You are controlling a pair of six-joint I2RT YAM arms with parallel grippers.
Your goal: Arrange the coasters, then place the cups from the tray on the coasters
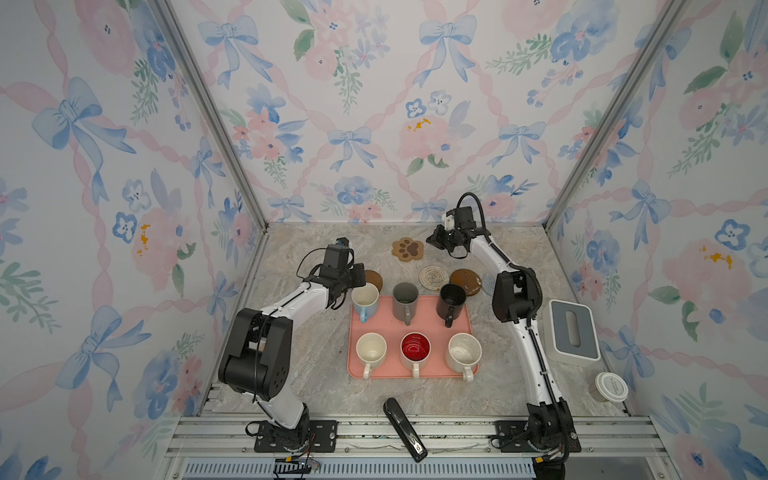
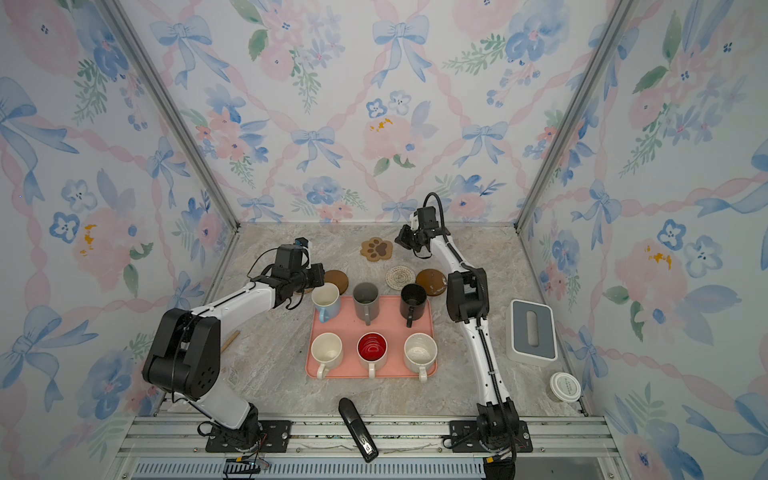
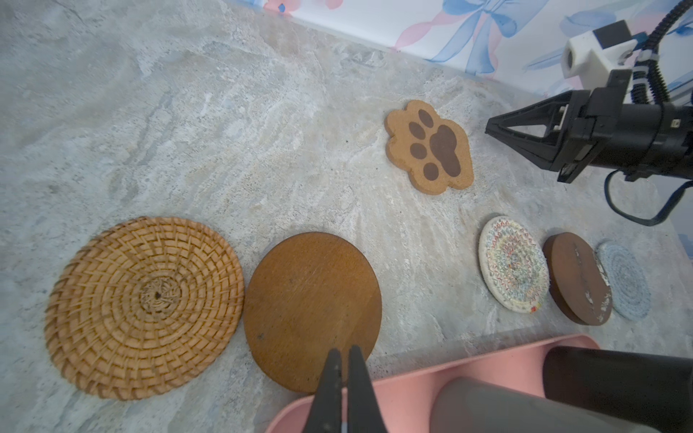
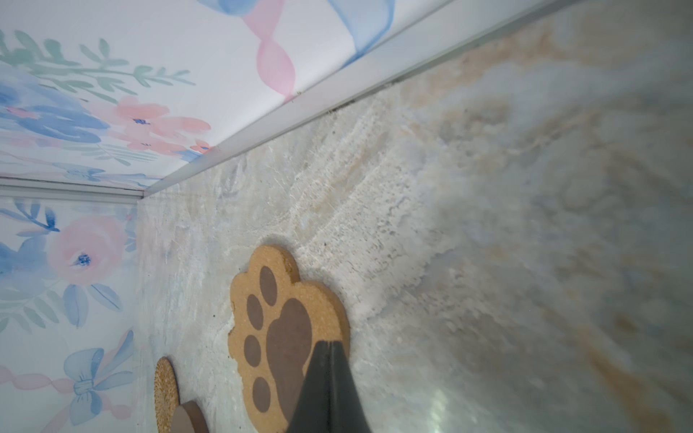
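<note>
Both hands are clenched and empty. The left hand [image 3: 345, 354] is over the edge of a brown round coaster [image 3: 313, 311], which lies beside the woven rattan coaster [image 3: 144, 307], just beyond the far left corner of the salmon-pink tray [image 1: 426, 322]. The right hand [image 1: 433, 241] hangs just right of the paw-print coaster [image 1: 407, 249], near the far wall. Six mugs stand on the tray. On the desk [image 1: 316, 374] just beyond the tray's far right edge lie the cream crochet coaster [image 1: 434, 276], the second brown round coaster [image 1: 465, 282] and the pale blue crochet coaster [image 3: 624, 285].

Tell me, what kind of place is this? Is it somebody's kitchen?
Probably not a real kitchen. It looks like a robot practice booth: flowery wallpaper walls boxed in close around a table, two robot arms bolted to a metal rail, and a tray of cups.
</note>
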